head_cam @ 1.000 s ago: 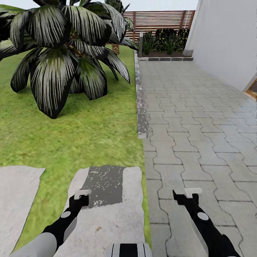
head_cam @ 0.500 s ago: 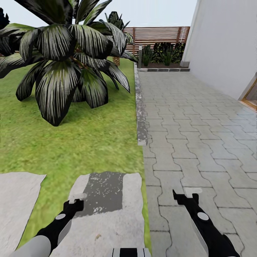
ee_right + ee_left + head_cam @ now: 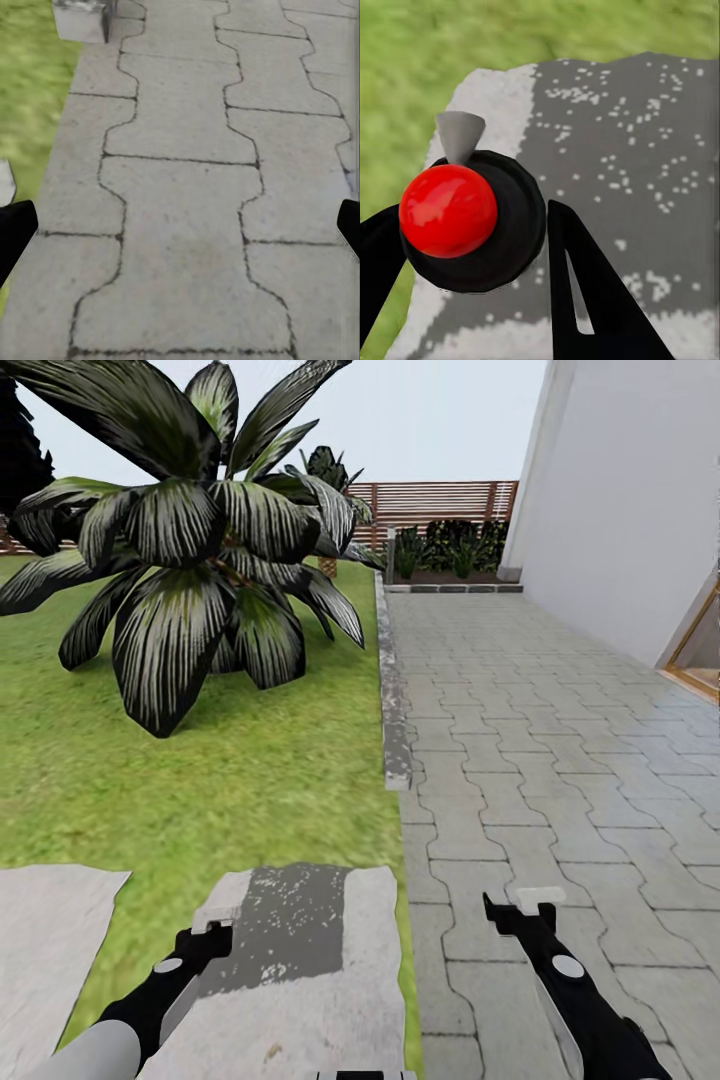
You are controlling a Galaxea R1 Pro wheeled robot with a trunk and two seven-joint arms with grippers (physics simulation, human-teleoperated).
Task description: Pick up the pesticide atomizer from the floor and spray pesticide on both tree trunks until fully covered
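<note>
Plainly, we carry the pesticide atomizer [image 3: 472, 225] in our left gripper [image 3: 472, 247]: its black round body with the red spot sits between the two black fingers [image 3: 592, 300], which pinch it from either side, and its grey nozzle cone points away from the wrist. Below the atomizer lies a grey stepping stone [image 3: 300, 980] with a darker patch dotted with whitish specks [image 3: 615, 120]; in the head view the left gripper [image 3: 212, 930] hangs over that stone's far left part. Beside the stone, on the left arm's side, a second pale stone [image 3: 45, 940] lies in the grass [image 3: 250, 780]. Beyond the stone, across the lawn, stands a broad-leaved dark plant [image 3: 200, 580] with striped green-black fronds. On the other side of the stone runs the grey paved path [image 3: 540, 740], edged by a stone kerb [image 3: 395, 700]. Our right gripper [image 3: 525, 910] hovers over that paving, and its wrist camera shows the black fingertips [image 3: 15, 232] at the far edges of the picture, so its jaws are spread wide with nothing between them. Far past the stone, a brown slatted fence [image 3: 440, 505] closes the path, with a white house wall [image 3: 620, 520] alongside.
</note>
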